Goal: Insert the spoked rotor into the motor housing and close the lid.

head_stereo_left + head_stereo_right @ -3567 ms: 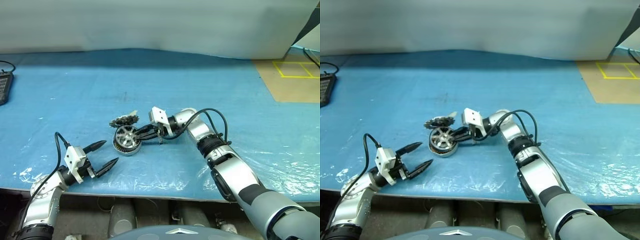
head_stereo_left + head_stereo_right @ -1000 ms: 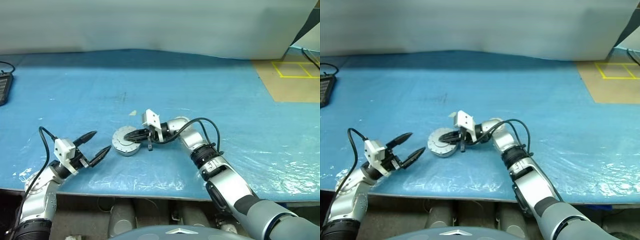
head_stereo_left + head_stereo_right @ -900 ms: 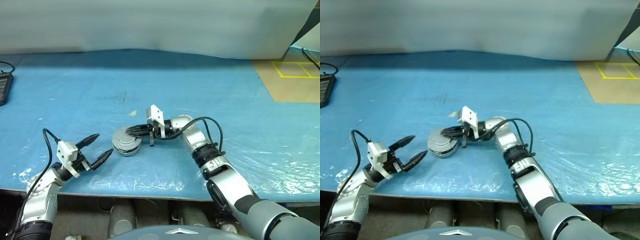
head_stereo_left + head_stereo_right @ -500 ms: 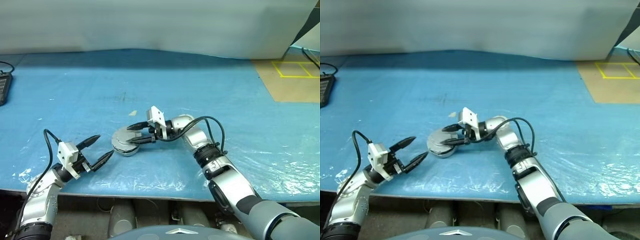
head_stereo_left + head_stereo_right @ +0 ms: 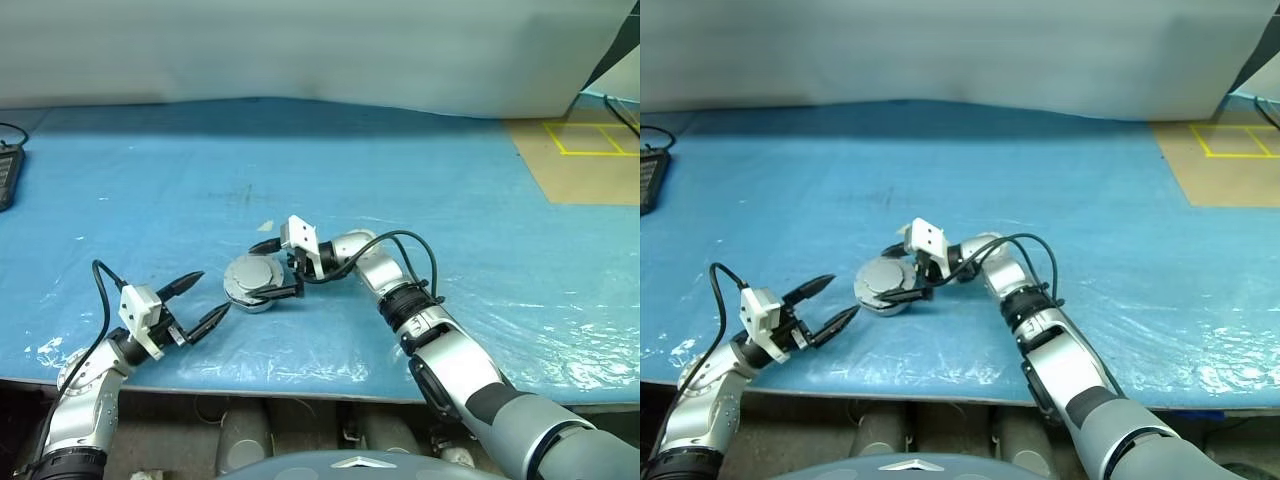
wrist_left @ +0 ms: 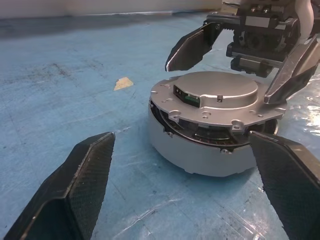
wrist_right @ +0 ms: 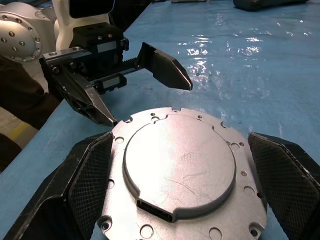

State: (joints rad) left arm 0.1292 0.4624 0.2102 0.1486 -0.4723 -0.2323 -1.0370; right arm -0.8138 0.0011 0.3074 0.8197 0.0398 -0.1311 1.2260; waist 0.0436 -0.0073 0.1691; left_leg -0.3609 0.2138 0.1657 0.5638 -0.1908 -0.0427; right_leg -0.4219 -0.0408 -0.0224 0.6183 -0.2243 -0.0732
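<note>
With the round grey metal lid (image 6: 215,95) down on the squat silver-grey motor housing (image 6: 200,150), the right gripper (image 5: 270,268) straddles it spread apart, the left gripper (image 5: 202,300) gaping nearby; a seating check likely follows.

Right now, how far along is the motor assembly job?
Nearly done, it seems. The lid lies down on the motor housing, so the rotor is presumably inside, though a dark gap shows under the lid's edge. The right gripper is open astride the lid, gripping nothing; the left gripper waits open nearby. Left: perhaps pressing the lid flush.
</note>
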